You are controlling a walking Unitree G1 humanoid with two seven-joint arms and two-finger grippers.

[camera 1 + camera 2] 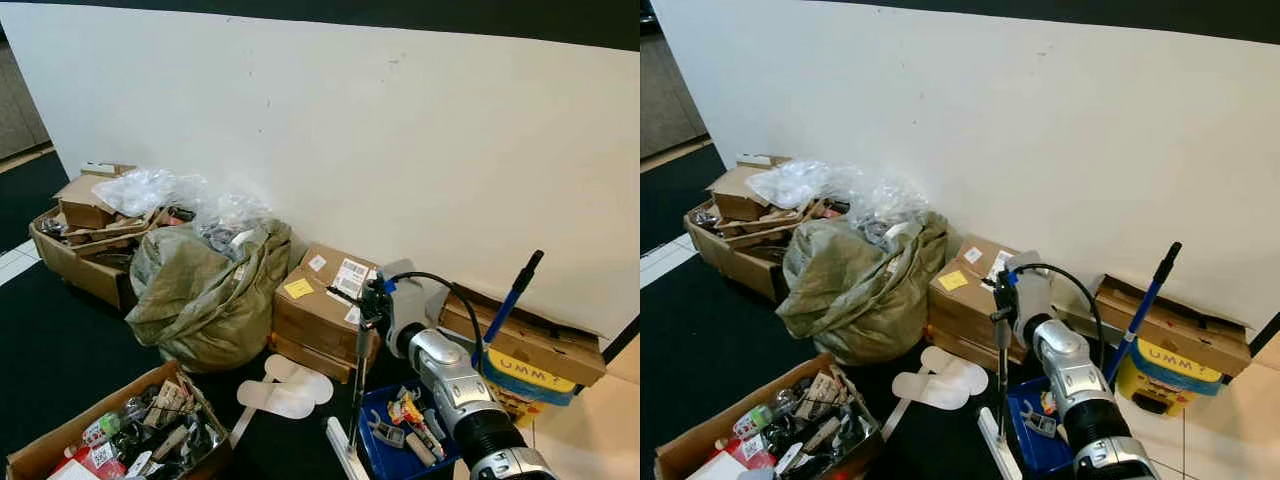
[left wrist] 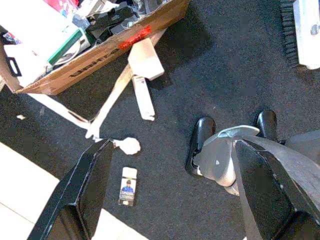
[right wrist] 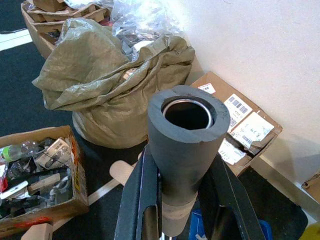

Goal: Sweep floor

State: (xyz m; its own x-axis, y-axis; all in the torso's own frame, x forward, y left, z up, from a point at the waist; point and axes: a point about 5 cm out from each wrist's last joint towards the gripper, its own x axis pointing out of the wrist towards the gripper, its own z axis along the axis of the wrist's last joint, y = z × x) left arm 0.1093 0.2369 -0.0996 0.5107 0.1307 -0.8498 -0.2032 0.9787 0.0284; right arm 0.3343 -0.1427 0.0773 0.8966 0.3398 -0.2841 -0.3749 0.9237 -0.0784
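My right gripper (image 1: 372, 300) is shut on the broom handle (image 3: 184, 135), a metal tube with a grey foam grip between the two black fingers (image 3: 142, 200). The pole runs down to a white broom head (image 1: 340, 448) on the dark carpet. The broom's bristles (image 2: 289, 30) appear in the left wrist view. My left gripper (image 2: 175, 200) hangs open over the carpet above my black feet (image 2: 201, 142). Litter lies there: a crumpled paper ball (image 2: 131, 145), a small card (image 2: 127, 186) and cardboard strips (image 2: 142, 95).
A stuffed green sack (image 1: 205, 290) and cardboard boxes (image 1: 320, 310) line the white wall. An open box of clutter (image 1: 130, 430) sits at the near left. A blue bin (image 1: 395, 455), a blue pole (image 1: 510, 300) and white insoles (image 1: 285, 390) crowd the broom.
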